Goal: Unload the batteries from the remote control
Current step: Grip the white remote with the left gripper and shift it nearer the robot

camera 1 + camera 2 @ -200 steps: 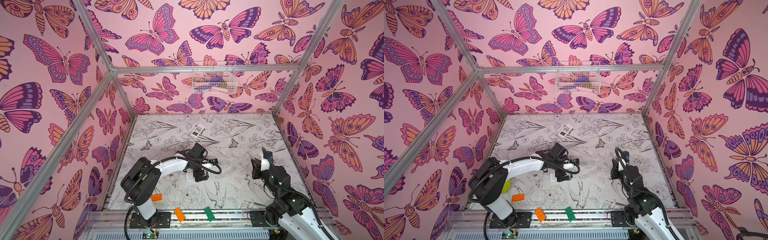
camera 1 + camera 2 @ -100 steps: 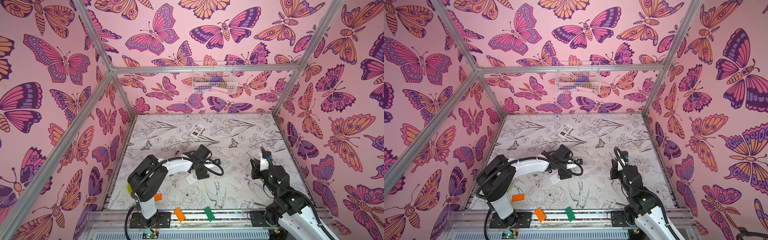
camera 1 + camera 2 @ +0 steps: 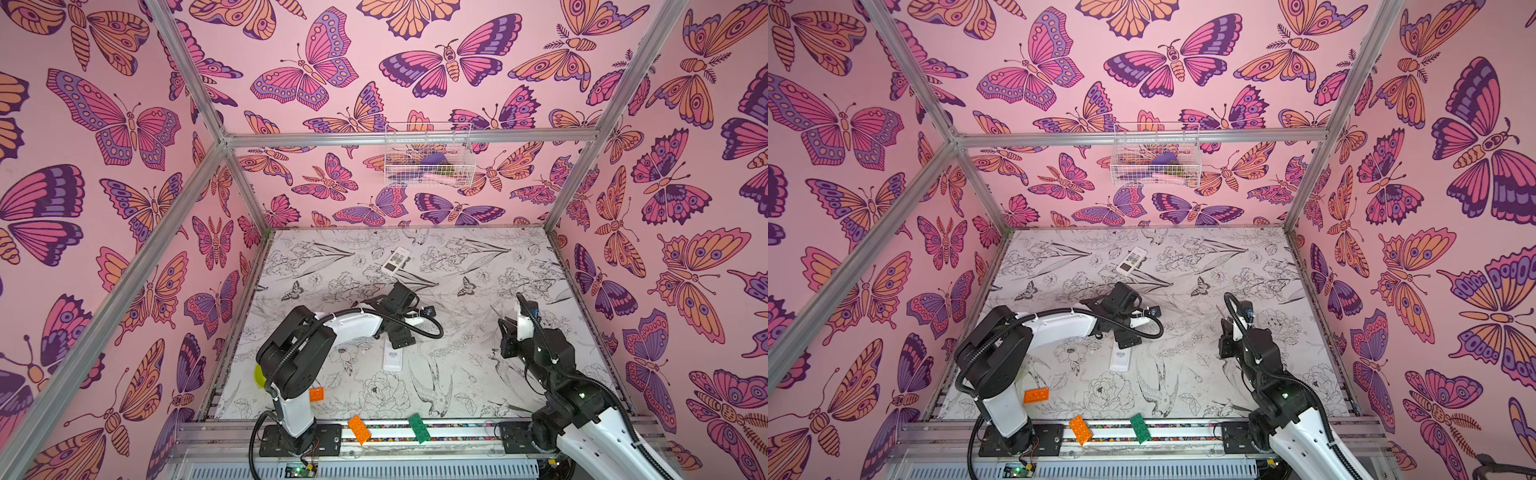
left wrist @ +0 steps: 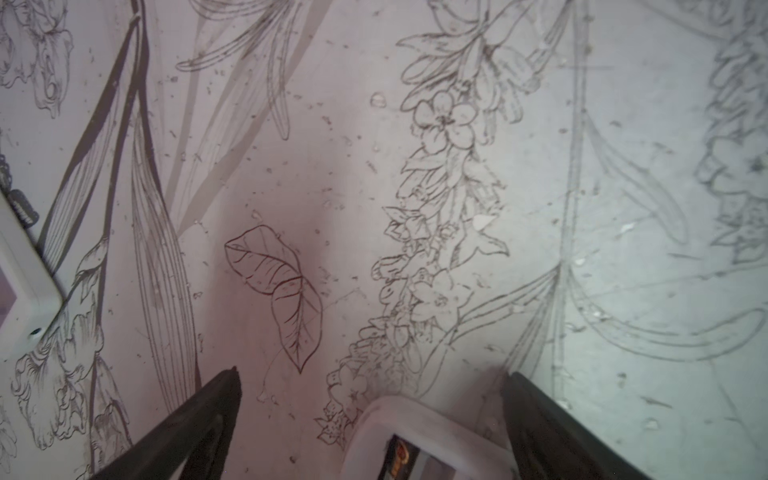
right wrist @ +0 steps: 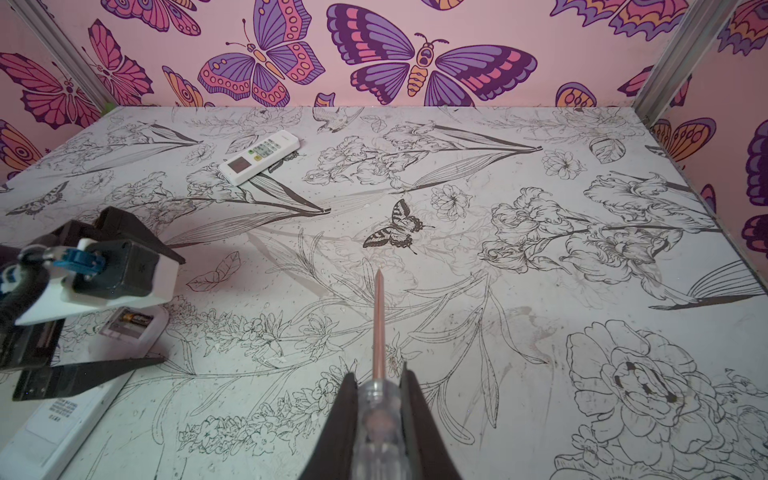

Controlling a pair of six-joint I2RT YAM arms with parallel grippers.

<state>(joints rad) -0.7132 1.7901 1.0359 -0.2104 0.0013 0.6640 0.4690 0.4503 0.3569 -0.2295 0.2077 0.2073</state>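
Observation:
A white remote control (image 3: 392,358) lies face down at mid-table, its battery compartment open. One of the batteries (image 5: 136,319), black with a gold end, lies inside it and also shows in the left wrist view (image 4: 400,451). My left gripper (image 3: 400,337) hangs just above that end of the remote (image 4: 419,419), open, its fingers (image 4: 208,415) on either side and apart from it. My right gripper (image 5: 378,370) is shut on the clear handle of a screwdriver (image 5: 379,328), held above bare table to the right (image 3: 506,332).
A second white remote (image 3: 395,259) lies face up near the back, left of centre. Orange (image 3: 358,429) and green (image 3: 419,428) bricks rest on the front rail. A wire basket (image 3: 428,156) hangs on the back wall.
The left arm's elbow has swung a little to the right while its open gripper stays over the near remote. The right arm has moved slightly to the left.

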